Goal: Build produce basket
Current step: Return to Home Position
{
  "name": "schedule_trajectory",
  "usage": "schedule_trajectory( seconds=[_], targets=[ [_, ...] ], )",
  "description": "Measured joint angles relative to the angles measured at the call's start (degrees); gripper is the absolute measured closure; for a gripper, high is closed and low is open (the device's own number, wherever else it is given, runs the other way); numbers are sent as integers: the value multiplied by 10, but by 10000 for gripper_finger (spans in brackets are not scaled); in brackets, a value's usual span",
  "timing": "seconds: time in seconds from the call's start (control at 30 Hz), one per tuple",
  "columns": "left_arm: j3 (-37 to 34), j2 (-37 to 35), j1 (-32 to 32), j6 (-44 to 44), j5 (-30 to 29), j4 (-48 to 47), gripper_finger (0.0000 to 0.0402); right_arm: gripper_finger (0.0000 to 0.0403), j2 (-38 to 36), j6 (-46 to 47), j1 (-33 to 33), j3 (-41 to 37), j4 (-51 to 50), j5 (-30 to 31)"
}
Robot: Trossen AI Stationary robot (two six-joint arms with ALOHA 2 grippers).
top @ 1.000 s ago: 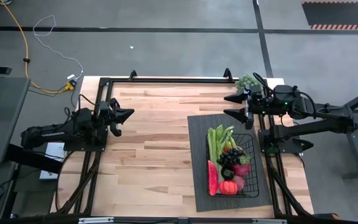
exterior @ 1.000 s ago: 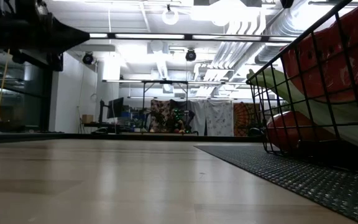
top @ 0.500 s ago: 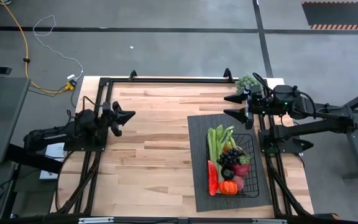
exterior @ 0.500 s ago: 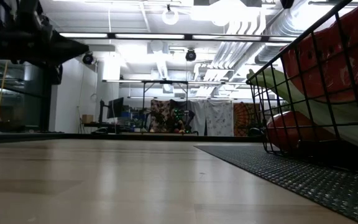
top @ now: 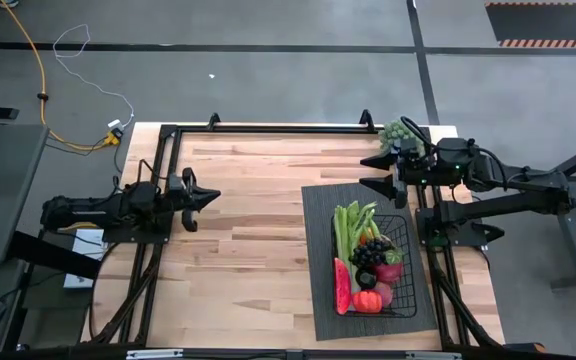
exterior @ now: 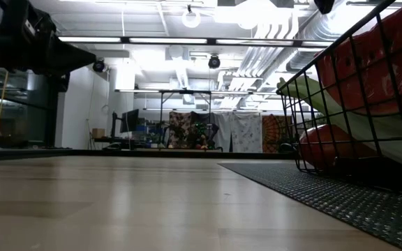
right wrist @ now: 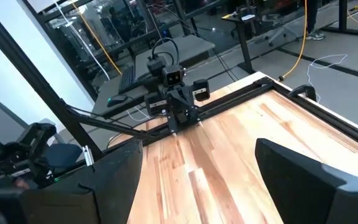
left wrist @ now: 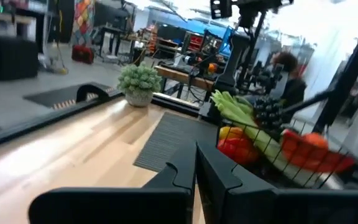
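Note:
The black wire basket [top: 374, 266] stands on a dark ribbed mat [top: 320, 212] at the table's right. It holds the produce: green celery [top: 347, 227], dark grapes [top: 368, 252], a watermelon slice [top: 341, 286], a red-orange fruit [top: 367, 300] and a pink fruit [top: 389, 271]. The low view shows the basket [exterior: 340, 84] close up. My left gripper [top: 209, 197] is shut on nothing, level over the table's left side, pointing toward the basket [left wrist: 272, 140]. My right gripper [top: 373, 172] hovers open, with nothing in it, above the mat's far edge.
A small green potted plant [top: 398, 131] stands at the table's far right corner, next to my right arm; the left wrist view shows the plant [left wrist: 138, 81] too. Bare wooden tabletop [top: 258, 230] lies between my left gripper and the mat. Black frame rails run along the table's edges.
My left gripper has sunk lower and swung a little toward the table's near edge, staying shut. My right gripper and the basket have kept still.

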Motion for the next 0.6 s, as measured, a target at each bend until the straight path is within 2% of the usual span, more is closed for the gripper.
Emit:
schedule_trajectory(
  seconds=[0.2,0.3,0.43,0.6],
  targets=[
    [0,0,0,27,7,0,401,105,-6,27,0,0,-2,-1],
    [0,0,0,27,8,0,401,131,-21,23,0,0,-11,-7],
    [0,0,0,27,8,0,400,208,-50,-11,0,0,-26,-39],
    [0,0,0,27,9,0,399,355,-110,-53,0,-28,-46,-49]
  ],
)
